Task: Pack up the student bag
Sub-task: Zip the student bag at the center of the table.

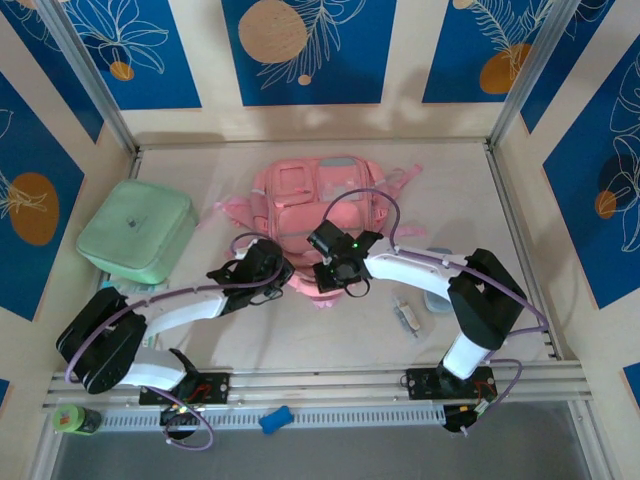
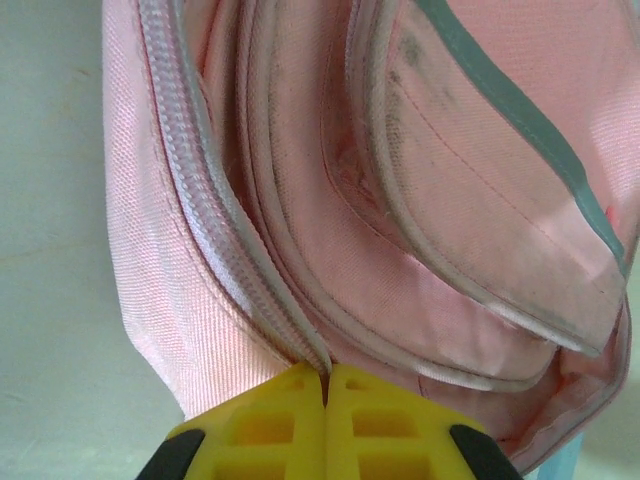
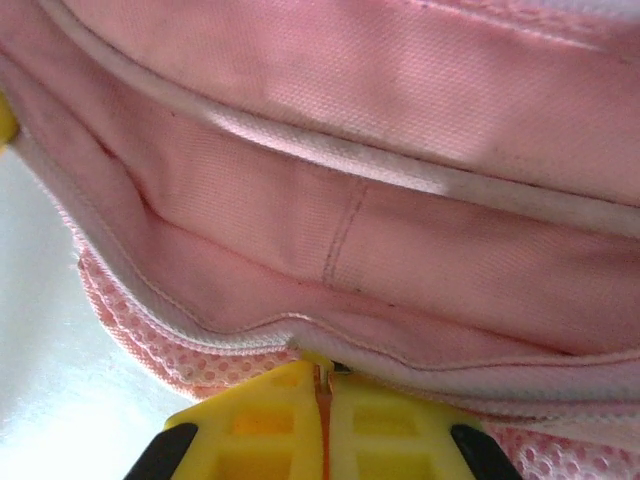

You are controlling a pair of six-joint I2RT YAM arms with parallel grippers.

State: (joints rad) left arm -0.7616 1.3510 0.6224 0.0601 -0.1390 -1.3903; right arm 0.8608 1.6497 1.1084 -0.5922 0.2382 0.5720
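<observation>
Left gripper and right gripper, seen from the top, both reach the near edge of the student bag. The left one comes at the edge's left end and the right one nearer its middle. We see the bag lying flat at the centre of the table, pockets up and straps spread to either side. A mint green case sits well apart to the left with its lid closed, so we cannot tell what it holds.

From the left wrist, our yellow fingers are pressed together at the left gripper. The bag's white zip band runs straight down into the line where they meet, pinched there. The pink pocket folds rise directly above the tips.

From the right wrist, the right gripper is likewise clenched, fingers together on the bag's piped fabric edge. Pink mesh lies just below that edge and a pocket fold gapes above it. We cannot make out anything inside the fold.
</observation>
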